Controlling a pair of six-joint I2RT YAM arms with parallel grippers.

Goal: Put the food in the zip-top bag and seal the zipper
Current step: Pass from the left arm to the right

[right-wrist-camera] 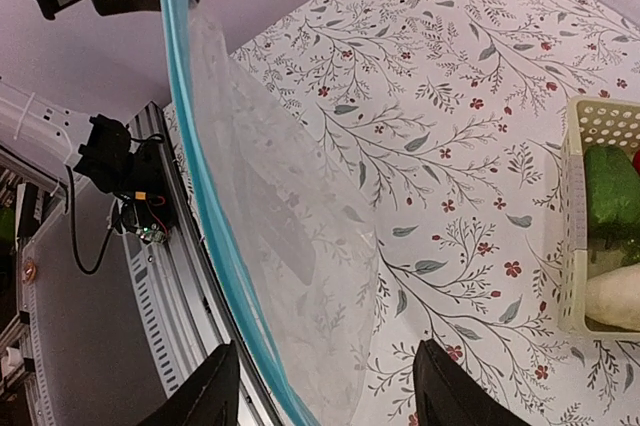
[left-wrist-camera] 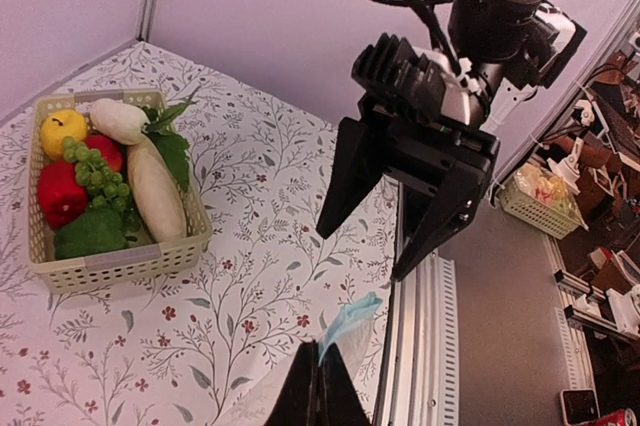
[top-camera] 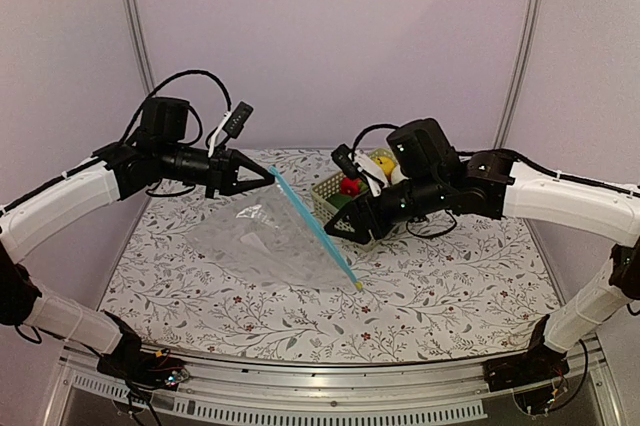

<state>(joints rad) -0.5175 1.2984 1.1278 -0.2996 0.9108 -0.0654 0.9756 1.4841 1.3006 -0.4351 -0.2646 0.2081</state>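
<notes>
Floral table [top-camera: 450, 296] under me; my left gripper [top-camera: 268, 175] is pinching the zipper [top-camera: 300, 208] by its top end; strip is slanting down past my spread right gripper [left-wrist-camera: 362, 246]; zip-top bag [top-camera: 250, 241] is hanging beneath; food [left-wrist-camera: 110, 186] is sitting in basket [left-wrist-camera: 120, 264] near that gripper.

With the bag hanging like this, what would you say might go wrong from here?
The bag hangs from one corner pinched in the left gripper, so it may slip free. The right gripper stands open astride the blue strip; closing there could crumple the bag rather than open its mouth.
</notes>
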